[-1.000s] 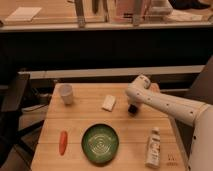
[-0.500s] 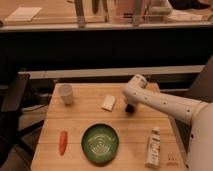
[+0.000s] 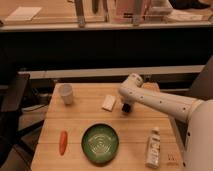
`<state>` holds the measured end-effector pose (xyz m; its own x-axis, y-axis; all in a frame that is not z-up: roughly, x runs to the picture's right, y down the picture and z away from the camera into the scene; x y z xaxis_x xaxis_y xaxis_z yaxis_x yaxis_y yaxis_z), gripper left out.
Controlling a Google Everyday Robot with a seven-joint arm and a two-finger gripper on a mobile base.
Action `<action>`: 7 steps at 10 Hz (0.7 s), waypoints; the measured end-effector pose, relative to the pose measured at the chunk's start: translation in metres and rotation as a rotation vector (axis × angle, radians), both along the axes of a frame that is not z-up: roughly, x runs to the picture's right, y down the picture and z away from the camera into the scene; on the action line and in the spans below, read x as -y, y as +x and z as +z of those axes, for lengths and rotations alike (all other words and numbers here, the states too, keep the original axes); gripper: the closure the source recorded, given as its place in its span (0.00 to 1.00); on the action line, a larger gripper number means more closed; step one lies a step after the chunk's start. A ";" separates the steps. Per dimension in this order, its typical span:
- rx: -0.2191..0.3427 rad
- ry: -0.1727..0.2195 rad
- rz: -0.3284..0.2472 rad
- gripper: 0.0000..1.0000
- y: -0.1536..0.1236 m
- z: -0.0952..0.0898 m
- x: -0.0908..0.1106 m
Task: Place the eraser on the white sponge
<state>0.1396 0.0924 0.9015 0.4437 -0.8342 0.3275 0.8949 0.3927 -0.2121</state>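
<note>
Since a second ago the white arm (image 3: 159, 101) has swung a little to the left across the wooden table (image 3: 85, 116), carrying its tip closer to the white sponge (image 3: 108, 102). Nothing else on the table has shifted.

At this moment the gripper (image 3: 126, 107) hangs from the bent wrist, pointing down, just to the right of the white sponge and low over the tabletop. Its fingers are pressed together. The tip reads as one dark lump, so the eraser (image 3: 126, 109) is hard to tell from the fingers; it seems to be pinched between them, since no dark block lies anywhere on the wood. It sits beside the sponge, not over it.

The sponge lies flat near the middle of the table's far half, slightly turned. A white cup (image 3: 66, 93) stands upright well to the left of it, near the far left corner. A green plate (image 3: 100, 143) rests at the near edge, centre. An orange carrot (image 3: 63, 142) lies lengthwise to the left of the plate, and a clear bottle (image 3: 153, 148) with a white cap lies to the right of it, cap pointing away from the camera.
</note>
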 end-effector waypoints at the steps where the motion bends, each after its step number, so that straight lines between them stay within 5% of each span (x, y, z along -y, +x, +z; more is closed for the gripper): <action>1: 0.005 0.003 -0.003 0.97 -0.003 0.001 0.003; 7: 0.028 0.013 -0.011 0.97 -0.019 0.004 0.013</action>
<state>0.1204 0.0796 0.9058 0.4253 -0.8434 0.3284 0.9047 0.3854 -0.1818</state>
